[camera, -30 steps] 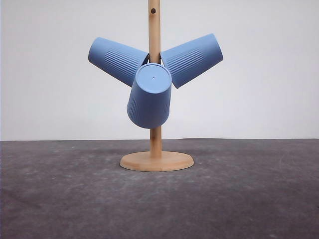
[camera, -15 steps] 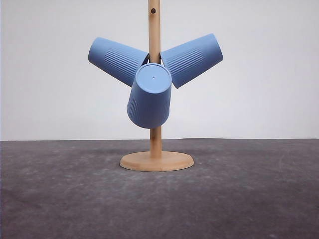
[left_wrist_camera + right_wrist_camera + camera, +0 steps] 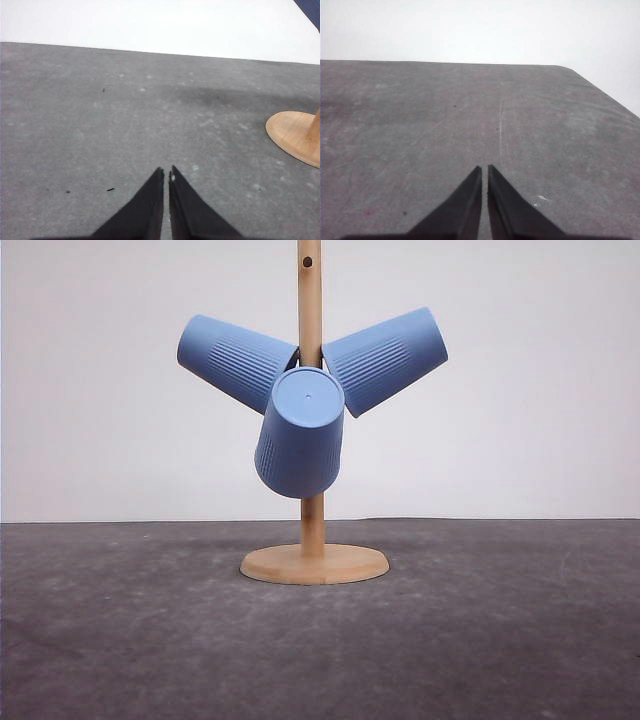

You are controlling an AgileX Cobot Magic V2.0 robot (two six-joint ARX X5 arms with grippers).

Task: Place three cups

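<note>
Cups: three blue cups (image 3: 300,435) hang on the wooden stand (image 3: 313,562), one left, one right, one front | left gripper (image 3: 166,173): pinched together, empty, above grey table (image 3: 100,125) | right gripper (image 3: 484,169): pinched together, empty.

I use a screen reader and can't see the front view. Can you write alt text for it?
Three matte blue ribbed cups hang on a pale wooden stand with a round base, on a dark grey table: one angled left, one right, one toward the camera. Plain white wall behind.
</note>
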